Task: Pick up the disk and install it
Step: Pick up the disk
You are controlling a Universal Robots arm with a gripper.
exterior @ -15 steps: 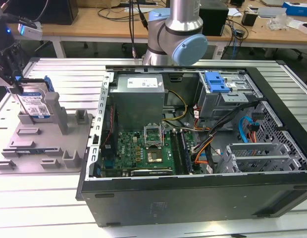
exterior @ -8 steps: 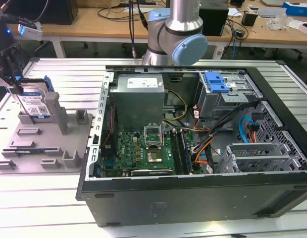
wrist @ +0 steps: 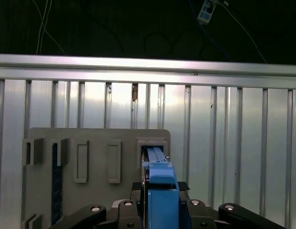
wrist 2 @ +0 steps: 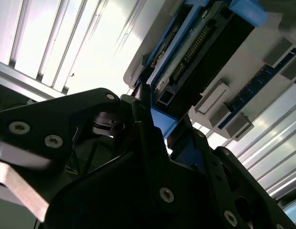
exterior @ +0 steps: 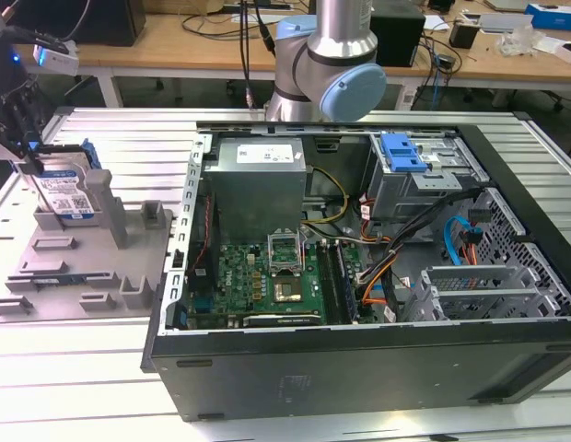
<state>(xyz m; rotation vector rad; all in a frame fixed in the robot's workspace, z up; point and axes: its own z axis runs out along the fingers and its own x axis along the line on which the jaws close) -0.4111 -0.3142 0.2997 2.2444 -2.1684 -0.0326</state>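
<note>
Tool point(wrist: 160, 187): closed narrow on the disk, one finger against each side of its blue bracket, as the first wrist view shows.
Disk point(exterior: 72, 195): stands upright on its edge in a slot of the grey fixture, label facing the exterior camera, with the tool at its upper edge.
Grey fixture point(exterior: 46, 276): lies flat on the table near the table's edge at the exterior view's left; the disk's slot is toward the fixture's far end.
Table point(exterior: 83, 368): ribbed metal, carrying both the fixture and the case.
Computer case point(exterior: 359, 359): lies on its side just beside the fixture, side panel off.
Inside the case: green motherboard point(exterior: 267, 276), grey power supply point(exterior: 258, 180), and a drive cage with a blue latch point(exterior: 402, 152) at the far side.
Arm point(exterior: 327, 55): its base rises behind the case.
</note>
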